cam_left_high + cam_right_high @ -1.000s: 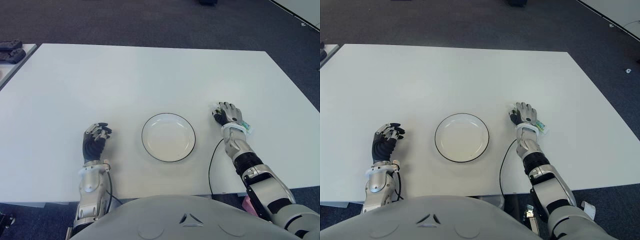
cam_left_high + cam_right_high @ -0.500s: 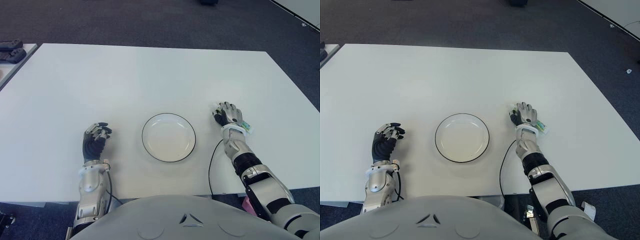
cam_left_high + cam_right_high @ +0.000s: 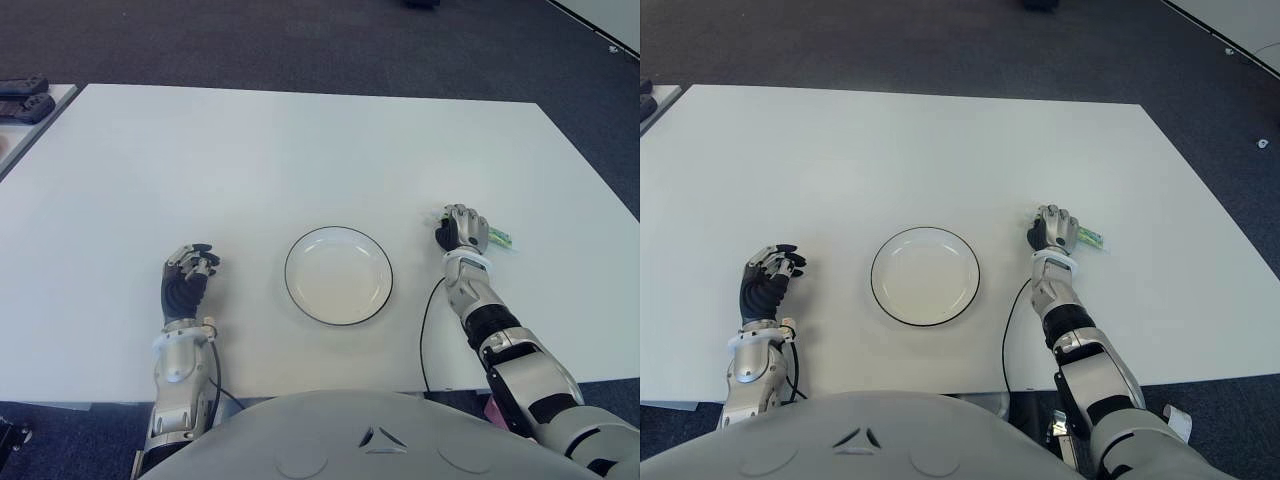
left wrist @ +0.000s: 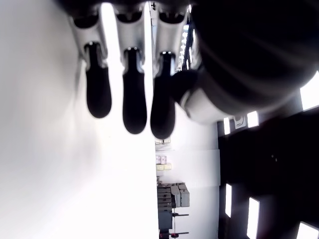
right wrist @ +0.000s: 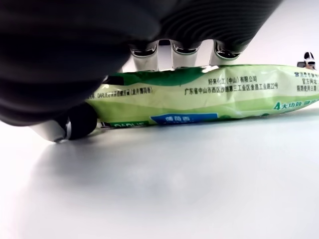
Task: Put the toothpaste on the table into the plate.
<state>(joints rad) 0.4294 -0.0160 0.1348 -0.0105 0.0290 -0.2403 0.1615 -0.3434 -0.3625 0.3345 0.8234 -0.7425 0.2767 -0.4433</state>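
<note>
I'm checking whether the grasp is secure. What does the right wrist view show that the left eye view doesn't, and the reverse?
Only the right wrist view shows the green toothpaste tube's printed face up close, with the fingers curled over its top edge and the thumb at its end, the tube low over the white table.

Only the left eye view shows the empty plate, between the hands, and the idle left hand to the left of the plate.

Both show the right hand closing on the toothpaste, not yet on the plate.

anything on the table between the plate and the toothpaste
Only bare white table lies between the plate and the toothpaste under the right hand, in both eye views.
</note>
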